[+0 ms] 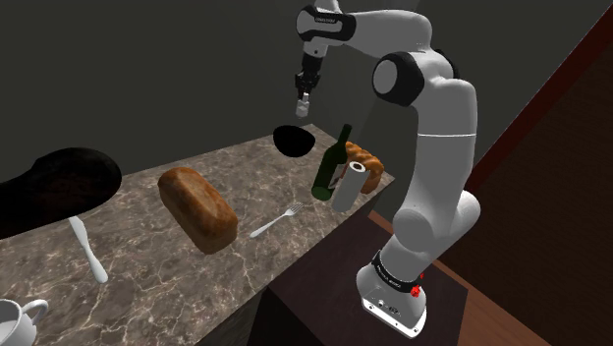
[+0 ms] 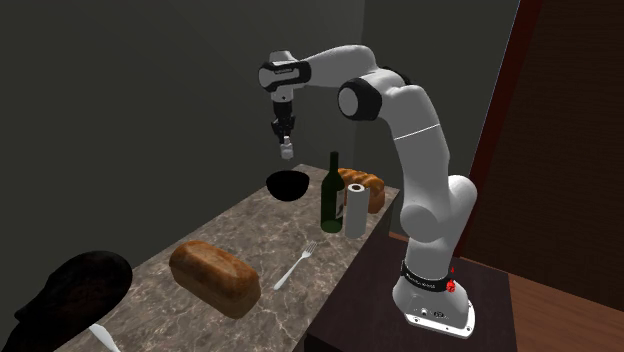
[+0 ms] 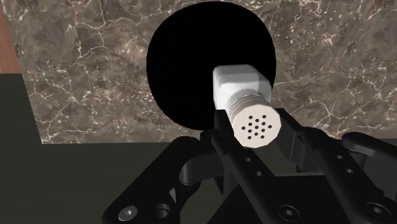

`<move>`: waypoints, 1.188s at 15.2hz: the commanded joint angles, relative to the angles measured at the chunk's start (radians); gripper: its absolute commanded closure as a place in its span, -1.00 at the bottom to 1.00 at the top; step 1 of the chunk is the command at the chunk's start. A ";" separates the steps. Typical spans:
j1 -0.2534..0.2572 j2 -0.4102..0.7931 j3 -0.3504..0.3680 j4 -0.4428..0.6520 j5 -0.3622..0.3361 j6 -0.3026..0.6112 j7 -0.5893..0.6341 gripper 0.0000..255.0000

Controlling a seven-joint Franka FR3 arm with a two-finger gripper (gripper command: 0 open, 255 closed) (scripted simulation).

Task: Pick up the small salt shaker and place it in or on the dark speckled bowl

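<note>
Gripping the salt shaker, gripper fingers clamped on either side of its ribbed neck, perforated cap facing the wrist camera. Shaker body is white and squarish, hanging in the air above the dark bowl, not touching it; in the wrist view it overlaps the bowl's rim rather than its centre. Shoulder view: gripper points down with the shaker under it and the bowl just below, at the far end of the marble counter. Second exterior view agrees: gripper, shaker, bowl directly beneath, clear gap between them. Near the bowl stand a green wine bottle and a paper towel roll, just beside each other, with a small bread loaf behind them. Big bread loaf mid-counter, fork lying near it toward the stand. Large dark object at the shoulder view's left, white utensil below it, white mug at the corner
</note>
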 commanded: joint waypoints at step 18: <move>-0.008 0.059 0.001 -0.147 0.009 0.206 -0.019 1.00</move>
